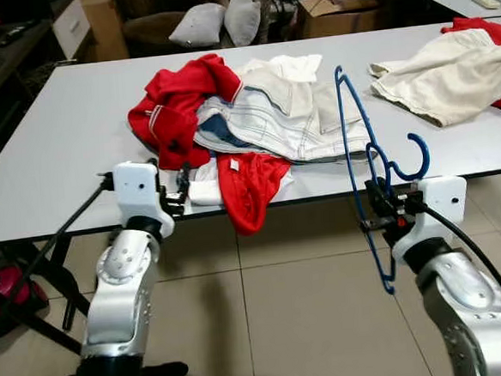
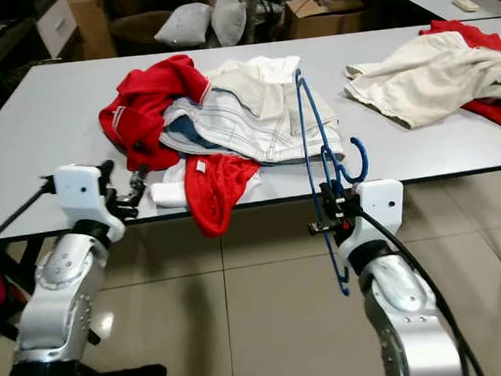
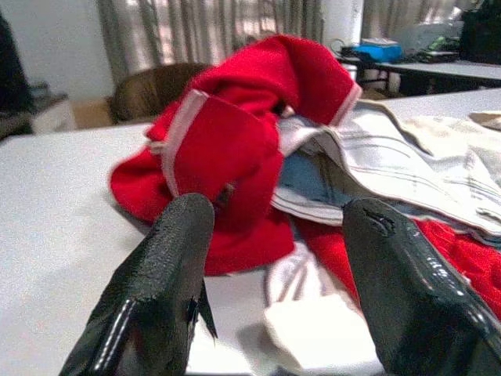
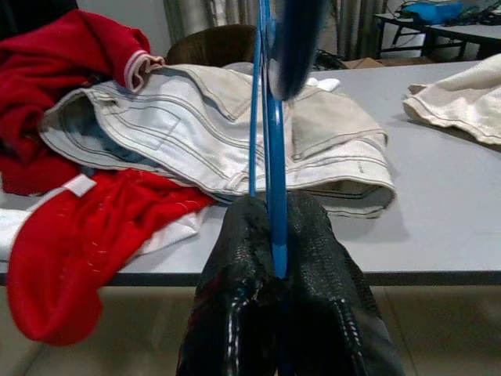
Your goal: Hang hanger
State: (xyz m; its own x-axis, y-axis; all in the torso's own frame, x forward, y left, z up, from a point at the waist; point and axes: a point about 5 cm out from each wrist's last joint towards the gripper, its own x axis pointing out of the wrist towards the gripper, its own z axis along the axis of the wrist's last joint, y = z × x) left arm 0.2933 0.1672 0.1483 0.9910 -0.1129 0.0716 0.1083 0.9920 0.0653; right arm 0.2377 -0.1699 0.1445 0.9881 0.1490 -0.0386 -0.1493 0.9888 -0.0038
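Now the right gripper (image 1: 381,205) clamps one blue hanger (image 1: 357,146); the left gripper (image 1: 182,186), fingers apart, faces one clothes pile (image 1: 254,119) on the table (image 1: 50,150).

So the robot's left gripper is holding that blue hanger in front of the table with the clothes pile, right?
Not quite: the right gripper holds the blue hanger, as the right wrist view shows. The left gripper is open, near the clothes pile on the table.
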